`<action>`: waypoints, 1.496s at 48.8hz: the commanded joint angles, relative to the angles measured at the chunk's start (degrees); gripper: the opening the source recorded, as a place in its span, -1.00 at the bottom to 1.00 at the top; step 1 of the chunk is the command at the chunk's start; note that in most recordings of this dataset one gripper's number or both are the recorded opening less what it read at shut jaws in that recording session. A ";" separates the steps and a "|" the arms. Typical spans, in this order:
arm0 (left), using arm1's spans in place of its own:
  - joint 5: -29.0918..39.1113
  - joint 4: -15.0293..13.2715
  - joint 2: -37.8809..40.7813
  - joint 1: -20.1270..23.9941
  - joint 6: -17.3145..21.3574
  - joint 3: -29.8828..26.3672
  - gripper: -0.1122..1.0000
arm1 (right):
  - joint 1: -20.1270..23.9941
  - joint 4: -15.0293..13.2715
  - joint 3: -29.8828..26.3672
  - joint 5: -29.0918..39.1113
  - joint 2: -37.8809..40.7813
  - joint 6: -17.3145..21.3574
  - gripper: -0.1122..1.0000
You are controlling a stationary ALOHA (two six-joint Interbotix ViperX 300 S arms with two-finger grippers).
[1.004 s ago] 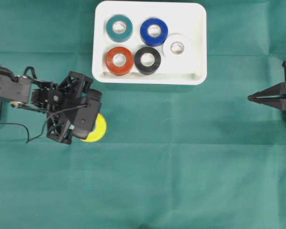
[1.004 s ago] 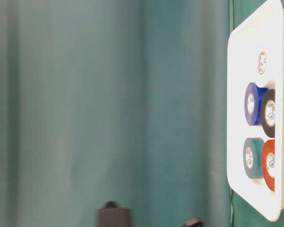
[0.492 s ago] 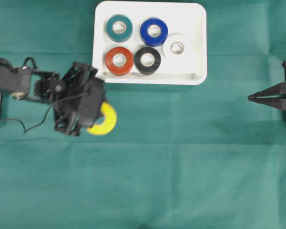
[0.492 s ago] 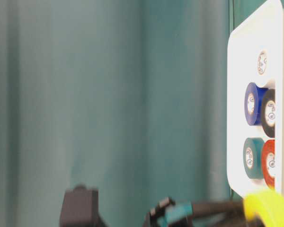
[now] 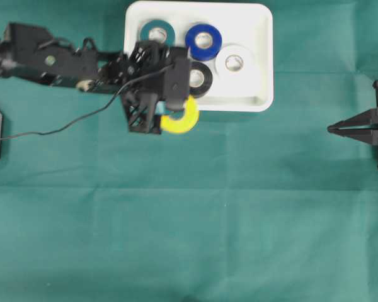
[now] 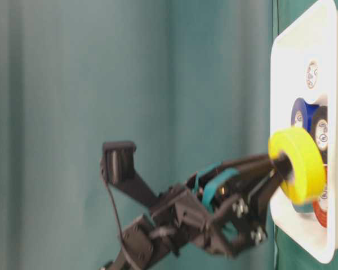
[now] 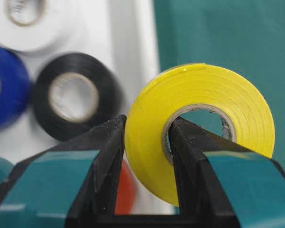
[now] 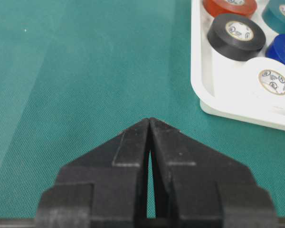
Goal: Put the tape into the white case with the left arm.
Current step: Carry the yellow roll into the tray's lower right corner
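Observation:
My left gripper (image 5: pixel 176 112) is shut on the yellow tape (image 5: pixel 184 121), one finger outside the roll's wall and one inside its core. The tape (image 7: pixel 204 97) is lifted off the cloth and hangs over the front rim of the white case (image 5: pixel 262 38), in front of the black roll (image 5: pixel 199 77). In the table-level view the tape (image 6: pixel 298 163) is held clear above the case (image 6: pixel 304 34). My right gripper (image 5: pixel 331 129) rests at the right edge, shut with nothing in it (image 8: pixel 149 119).
In the case lie a teal roll (image 5: pixel 156 30), a blue roll (image 5: pixel 203 41), a white roll (image 5: pixel 234 61) and a red roll (image 8: pixel 229 5); my left arm covers the red one from overhead. Green cloth (image 5: pixel 239 220) covers the table.
My left arm has lifted the yellow tape off the cloth and carried it up and to the right, to the case's front rim. The right arm has not moved.

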 commanded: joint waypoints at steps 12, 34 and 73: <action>-1.14 0.18 5.01 4.22 1.58 -9.32 -0.32 | -0.09 -0.09 -0.53 -0.53 0.26 0.00 -0.97; -1.14 0.18 13.62 4.31 3.52 -20.13 -0.32 | -0.09 -0.09 -0.53 -0.53 0.09 0.00 -0.97; -0.79 0.00 10.11 4.13 0.88 -16.70 0.97 | 0.00 0.00 -0.44 -0.53 0.09 0.00 -0.97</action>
